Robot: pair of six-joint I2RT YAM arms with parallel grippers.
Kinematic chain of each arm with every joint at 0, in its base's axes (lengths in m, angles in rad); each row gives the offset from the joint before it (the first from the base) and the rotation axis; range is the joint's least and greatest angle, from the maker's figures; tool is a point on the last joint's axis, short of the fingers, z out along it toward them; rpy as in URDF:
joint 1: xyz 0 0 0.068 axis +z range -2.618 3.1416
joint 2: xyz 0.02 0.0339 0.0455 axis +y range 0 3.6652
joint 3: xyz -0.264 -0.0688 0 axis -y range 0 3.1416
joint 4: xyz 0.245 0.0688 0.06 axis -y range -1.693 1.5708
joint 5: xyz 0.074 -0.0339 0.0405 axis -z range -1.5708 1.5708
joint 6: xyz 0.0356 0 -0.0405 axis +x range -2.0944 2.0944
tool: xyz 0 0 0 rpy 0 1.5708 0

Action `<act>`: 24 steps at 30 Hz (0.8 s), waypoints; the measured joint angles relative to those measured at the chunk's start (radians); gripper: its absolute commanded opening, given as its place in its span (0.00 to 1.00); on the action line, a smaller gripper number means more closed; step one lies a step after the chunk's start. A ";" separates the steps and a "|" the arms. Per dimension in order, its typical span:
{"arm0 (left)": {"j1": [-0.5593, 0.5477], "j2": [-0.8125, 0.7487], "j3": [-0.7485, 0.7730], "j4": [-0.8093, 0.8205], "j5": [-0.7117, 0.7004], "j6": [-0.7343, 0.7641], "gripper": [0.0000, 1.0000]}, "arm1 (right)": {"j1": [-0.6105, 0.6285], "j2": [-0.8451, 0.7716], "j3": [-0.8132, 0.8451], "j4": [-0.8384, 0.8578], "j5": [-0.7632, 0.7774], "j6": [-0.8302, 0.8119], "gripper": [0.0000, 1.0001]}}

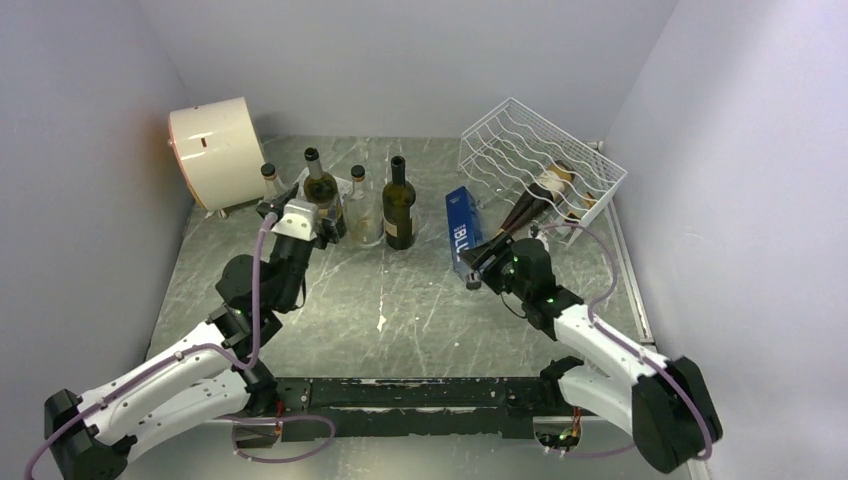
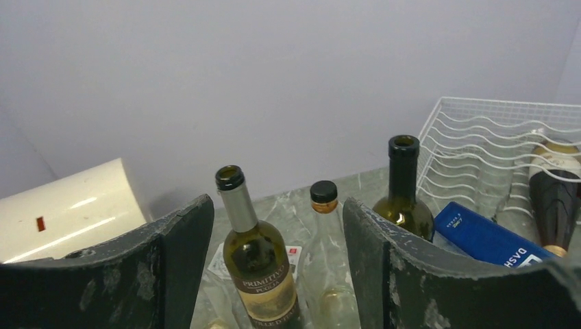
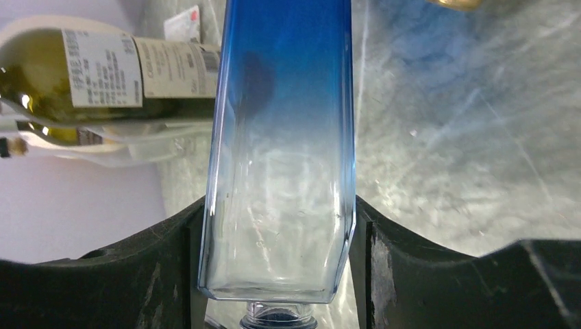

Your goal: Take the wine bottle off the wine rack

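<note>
The white wire wine rack stands at the back right. A dark wine bottle with a cream label lies in its cradles, neck toward the front; in the left wrist view that wine bottle and the rack are at the right edge. My right gripper is shut on the clear lower end of a blue square bottle, just in front of the rack. My left gripper is open, with its jaws in front of an upright olive Primitivo bottle without touching it.
A cream drum lies at the back left. Upright bottles stand in a row: a small one, the olive one, a clear one and a dark green one. Walls close in on three sides.
</note>
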 measured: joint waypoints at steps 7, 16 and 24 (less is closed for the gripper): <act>-0.010 0.021 0.010 -0.051 0.082 -0.016 0.84 | -0.002 -0.146 0.074 -0.321 -0.026 -0.166 0.00; -0.023 0.079 0.119 -0.154 0.432 -0.066 0.89 | -0.005 -0.117 0.370 -0.790 -0.100 -0.395 0.00; -0.032 0.275 0.272 -0.320 0.895 -0.140 0.92 | -0.006 -0.082 0.425 -0.905 -0.312 -0.533 0.00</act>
